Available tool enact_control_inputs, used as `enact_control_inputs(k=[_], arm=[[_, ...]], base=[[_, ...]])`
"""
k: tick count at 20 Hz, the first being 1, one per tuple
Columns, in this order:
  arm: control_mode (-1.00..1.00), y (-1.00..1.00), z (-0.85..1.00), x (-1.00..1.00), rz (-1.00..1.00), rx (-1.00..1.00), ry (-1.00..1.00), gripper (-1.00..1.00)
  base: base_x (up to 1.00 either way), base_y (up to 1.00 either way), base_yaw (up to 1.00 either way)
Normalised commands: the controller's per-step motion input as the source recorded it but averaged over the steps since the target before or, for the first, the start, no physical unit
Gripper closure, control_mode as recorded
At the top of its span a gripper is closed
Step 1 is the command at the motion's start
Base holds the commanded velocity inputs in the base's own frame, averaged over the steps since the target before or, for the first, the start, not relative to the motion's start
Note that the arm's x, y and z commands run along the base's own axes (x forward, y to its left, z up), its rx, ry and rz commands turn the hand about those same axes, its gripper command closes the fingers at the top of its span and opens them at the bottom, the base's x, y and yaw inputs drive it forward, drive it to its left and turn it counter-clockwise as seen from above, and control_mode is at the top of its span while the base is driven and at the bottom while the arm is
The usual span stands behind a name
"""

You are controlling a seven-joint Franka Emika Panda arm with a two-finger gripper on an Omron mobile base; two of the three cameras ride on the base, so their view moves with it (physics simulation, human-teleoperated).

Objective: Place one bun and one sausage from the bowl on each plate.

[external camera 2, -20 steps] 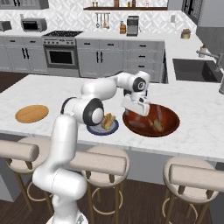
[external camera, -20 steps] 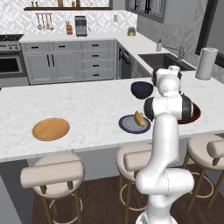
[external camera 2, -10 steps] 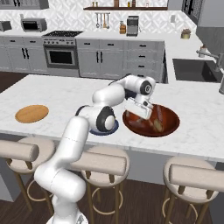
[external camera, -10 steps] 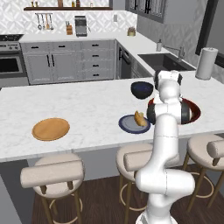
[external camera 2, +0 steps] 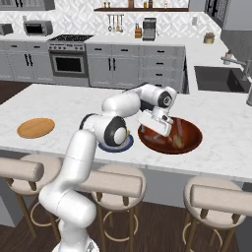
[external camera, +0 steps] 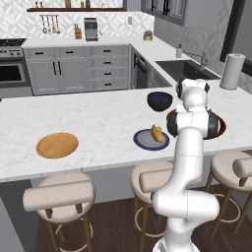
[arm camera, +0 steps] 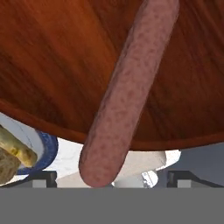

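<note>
My gripper [arm camera: 113, 178] is open and low inside the wooden bowl [arm camera: 52, 57]. A reddish-brown sausage [arm camera: 127, 92] lies between its two fingertips [arm camera: 43, 177], narrower than the gap. In the right base view the gripper [external camera 2: 161, 132] reaches down into the bowl [external camera 2: 196, 132], where a sausage [external camera 2: 180, 128] and a tan bun [external camera 2: 177, 141] lie. The blue-grey plate [external camera: 145, 141] carries a golden bun [external camera: 157, 133]; that plate [arm camera: 49, 151] and bun [arm camera: 15, 153] also show past the bowl's rim. The orange wooden plate [external camera: 57, 144] lies bare at the left.
A dark round bowl [external camera: 160, 101] stands behind the blue-grey plate. My own elbow [external camera 2: 115, 130] hangs over the plate. Stools line the counter's near edge. A sink [external camera: 187, 69] and a paper towel roll [external camera: 232, 71] are at the far right.
The hand has moved a little further over the bowl and dropped toward the sausage, and the elbow has swung to the right. The jaws stayed open.
</note>
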Motion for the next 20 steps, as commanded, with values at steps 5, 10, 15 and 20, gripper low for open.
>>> enact_control_inputs(k=[5,10,15,20], arm=[[-1.00,0.18,-0.03,-0.14,0.00,-0.12,-0.17,-1.00],[-1.00,-0.20,-0.12,0.28,-0.01,-0.09,-0.12,-1.00],[-1.00,-0.18,0.00,0.15,0.00,0.00,-0.06,-1.00],[-1.00,0.12,-0.27,0.14,0.00,0.00,0.00,-1.00]], base=[[0.00,0.00,0.00],[0.00,0.00,0.00],[0.00,0.00,0.00],[0.00,0.00,0.00]])
